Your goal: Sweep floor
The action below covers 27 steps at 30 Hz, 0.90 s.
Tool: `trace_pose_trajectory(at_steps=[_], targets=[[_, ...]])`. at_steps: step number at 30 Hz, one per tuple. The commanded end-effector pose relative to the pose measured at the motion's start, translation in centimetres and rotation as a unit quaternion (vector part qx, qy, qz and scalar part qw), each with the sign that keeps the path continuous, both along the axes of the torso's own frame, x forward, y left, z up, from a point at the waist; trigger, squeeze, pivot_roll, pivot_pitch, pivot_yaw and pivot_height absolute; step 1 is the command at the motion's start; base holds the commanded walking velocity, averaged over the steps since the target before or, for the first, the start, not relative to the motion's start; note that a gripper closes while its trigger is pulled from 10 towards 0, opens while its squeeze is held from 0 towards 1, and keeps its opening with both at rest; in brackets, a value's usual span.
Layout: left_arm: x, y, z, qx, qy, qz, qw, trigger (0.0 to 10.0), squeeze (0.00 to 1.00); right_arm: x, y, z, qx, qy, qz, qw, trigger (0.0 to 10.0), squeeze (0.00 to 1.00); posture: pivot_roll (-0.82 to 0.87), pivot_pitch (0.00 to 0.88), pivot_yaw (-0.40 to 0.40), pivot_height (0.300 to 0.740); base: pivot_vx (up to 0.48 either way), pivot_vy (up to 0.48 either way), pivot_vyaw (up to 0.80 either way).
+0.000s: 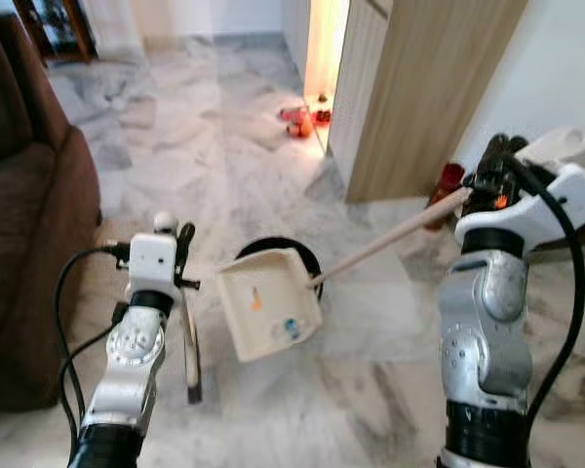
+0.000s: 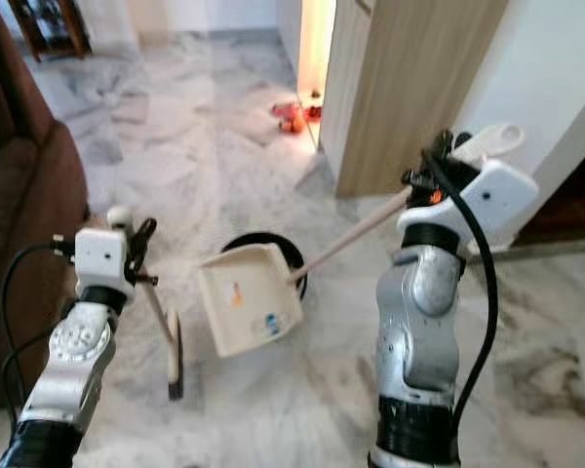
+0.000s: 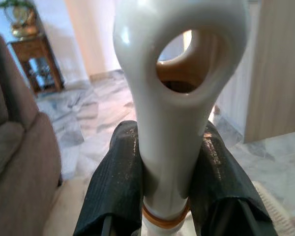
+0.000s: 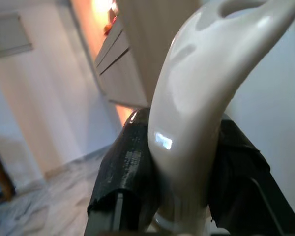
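My left gripper (image 1: 182,249) is shut on the white looped handle (image 3: 177,98) of a broom, black fingers (image 3: 115,187) pressed on both sides. The broom's head (image 1: 192,363) rests on the marble floor below it. My right gripper (image 1: 492,174) is shut on the white curved grip (image 4: 196,98) at the end of a long wooden pole (image 1: 390,239). That pole runs down to a cream dustpan (image 1: 268,304), held tilted well above the floor between the arms. A small orange bit (image 1: 255,301) and a blue bit (image 1: 290,327) lie in the pan.
A black round object (image 1: 291,250) sits on the floor right behind the dustpan. A brown sofa (image 1: 19,214) fills the left side. A wooden panel wall (image 1: 429,88) stands at the right, with a red item (image 1: 450,177) at its foot. Red-orange toys (image 1: 297,122) lie further ahead.
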<state>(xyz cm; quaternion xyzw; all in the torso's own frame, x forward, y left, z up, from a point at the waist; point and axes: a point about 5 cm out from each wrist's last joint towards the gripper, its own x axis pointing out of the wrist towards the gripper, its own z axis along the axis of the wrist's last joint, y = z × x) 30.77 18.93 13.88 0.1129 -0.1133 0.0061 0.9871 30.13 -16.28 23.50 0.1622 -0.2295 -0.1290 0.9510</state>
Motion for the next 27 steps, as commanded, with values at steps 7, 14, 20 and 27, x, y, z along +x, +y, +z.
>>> trace_pose_trajectory(at_steps=[7,14,20,27], targets=[[0.3,0.2,1.6,0.014,-0.037,0.003,0.999,10.0,0.00,-0.4,0.4,1.8,0.022,-0.053,0.019,0.998,10.0,0.00,-0.03,0.088,-0.033,0.740,0.328,0.000,0.27],[0.3,0.3,1.7,0.014,-0.041,0.005,0.999,10.0,0.00,-0.4,0.5,1.9,0.023,-0.055,0.020,0.998,10.0,0.00,-0.02,0.088,-0.035,0.740,0.329,0.000,0.00],[0.3,0.3,2.0,0.012,-0.047,0.006,0.999,10.0,0.00,-0.4,0.5,2.3,0.026,-0.065,0.024,0.997,10.0,0.00,-0.02,0.089,-0.037,0.740,0.329,0.000,0.00],[0.3,0.2,2.1,0.010,-0.053,0.006,0.999,10.0,0.00,-1.0,0.1,4.1,0.036,-0.114,0.015,0.993,10.0,0.00,-0.03,0.093,-0.038,0.740,0.330,0.000,0.00]])
